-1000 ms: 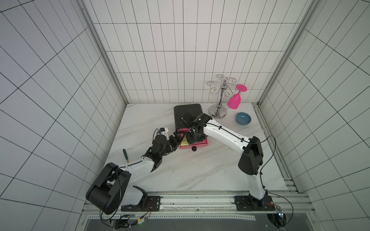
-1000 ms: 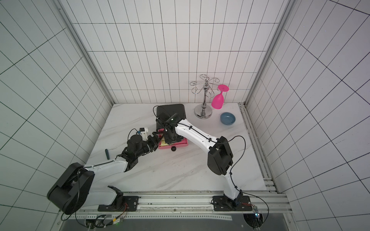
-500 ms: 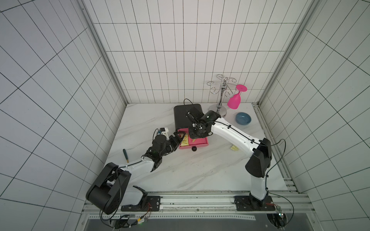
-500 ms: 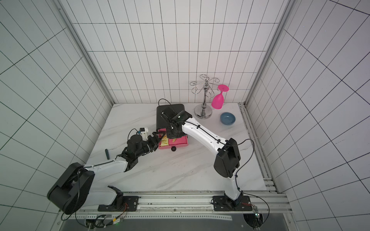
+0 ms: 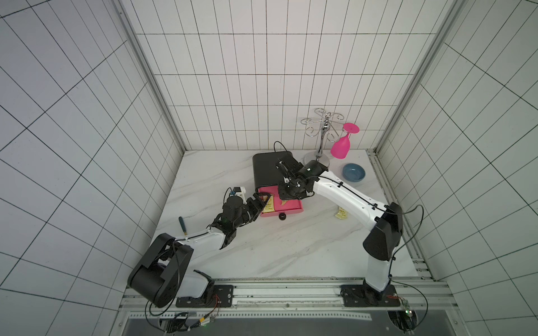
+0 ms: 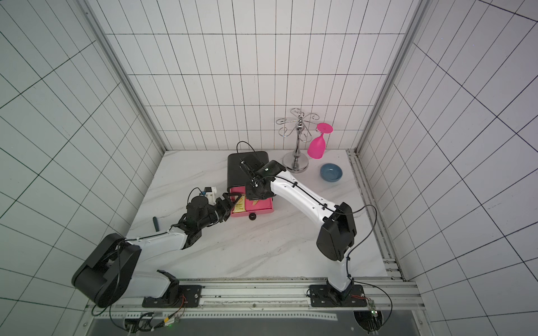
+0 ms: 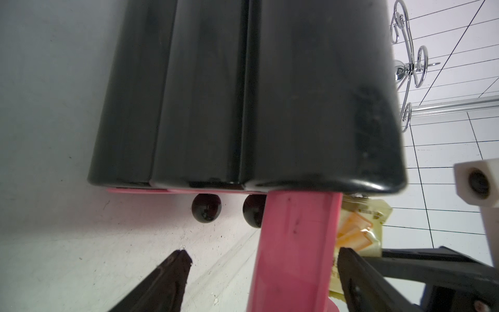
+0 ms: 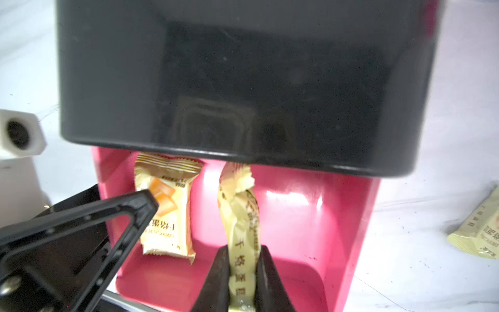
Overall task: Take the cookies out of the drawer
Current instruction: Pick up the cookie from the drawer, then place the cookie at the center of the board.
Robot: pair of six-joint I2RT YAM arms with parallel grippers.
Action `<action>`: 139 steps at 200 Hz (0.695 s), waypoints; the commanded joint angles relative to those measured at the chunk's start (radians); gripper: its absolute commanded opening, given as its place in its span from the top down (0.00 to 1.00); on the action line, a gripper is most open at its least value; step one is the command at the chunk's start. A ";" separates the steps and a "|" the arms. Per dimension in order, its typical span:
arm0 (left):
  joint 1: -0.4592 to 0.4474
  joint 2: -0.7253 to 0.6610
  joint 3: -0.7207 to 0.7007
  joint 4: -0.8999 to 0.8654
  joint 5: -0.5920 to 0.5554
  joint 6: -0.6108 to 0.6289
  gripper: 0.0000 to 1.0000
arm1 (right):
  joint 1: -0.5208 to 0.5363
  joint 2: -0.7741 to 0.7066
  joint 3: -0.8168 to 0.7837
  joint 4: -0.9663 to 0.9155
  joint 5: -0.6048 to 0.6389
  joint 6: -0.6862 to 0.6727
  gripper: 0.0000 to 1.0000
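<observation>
Snag risk: my right pincer [image 8: 241, 272], clamped on a crumpled pale-yellow cookie packet [image 8: 239, 213], could lose it if its far end catches the lip of the glossy black cabinet [image 8: 243, 81].

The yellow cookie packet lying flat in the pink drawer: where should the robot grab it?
Probably from above, pinching across its two long edges near the middle. The flat packet lies on the drawer floor beside one wall, its far end nearly under the black cabinet, so only the top is open.
</observation>
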 commanded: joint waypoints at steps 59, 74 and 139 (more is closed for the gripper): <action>0.010 0.013 0.044 -0.007 0.036 0.011 0.09 | -0.309 -0.448 -0.365 -0.003 -0.128 -0.026 0.90; 0.011 0.016 0.054 -0.016 0.042 0.012 0.09 | -0.397 -0.461 -0.472 0.051 -0.161 -0.050 0.90; 0.014 0.009 0.060 -0.029 0.047 0.013 0.08 | -0.627 -0.293 -0.662 0.339 -0.379 -0.103 0.90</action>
